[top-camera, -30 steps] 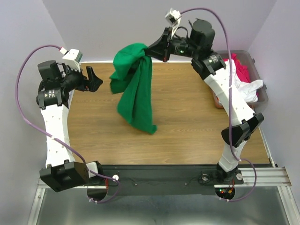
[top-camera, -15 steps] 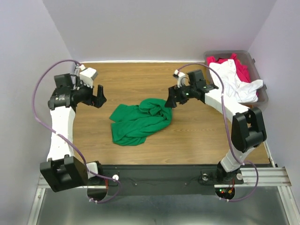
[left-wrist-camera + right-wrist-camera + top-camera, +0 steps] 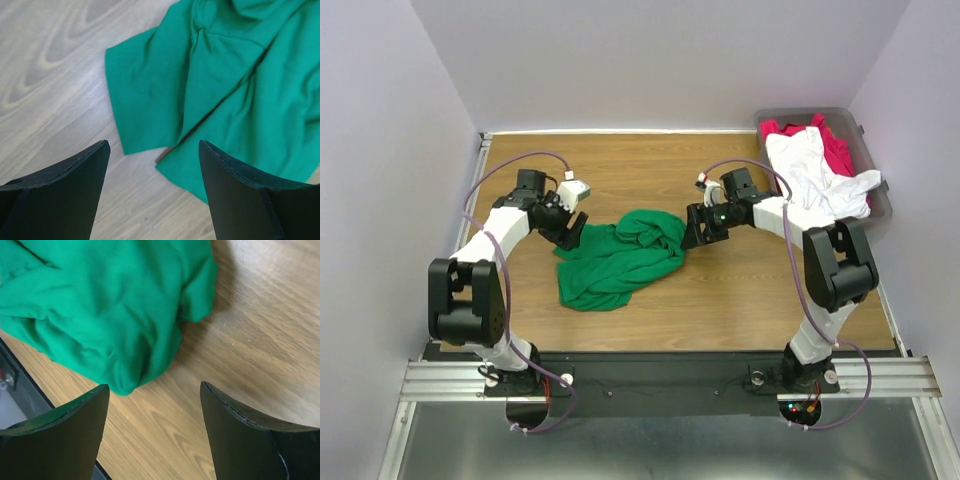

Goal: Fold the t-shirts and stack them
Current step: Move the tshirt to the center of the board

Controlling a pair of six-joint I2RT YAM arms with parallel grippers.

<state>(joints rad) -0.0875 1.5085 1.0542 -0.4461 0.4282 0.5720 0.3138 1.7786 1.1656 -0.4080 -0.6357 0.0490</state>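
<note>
Your green shirt [image 3: 618,258] lies crumpled on the table [image 3: 740,295]. The left end effector [image 3: 154,146] and the right end effector [image 3: 154,387] flank it, both spread wide.

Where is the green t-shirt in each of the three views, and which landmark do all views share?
Top external: the green t-shirt lies crumpled near the middle of the picture.
Left wrist: it fills the upper right.
Right wrist: it fills the upper left.
Shared landmark: the wooden table under it.
</note>
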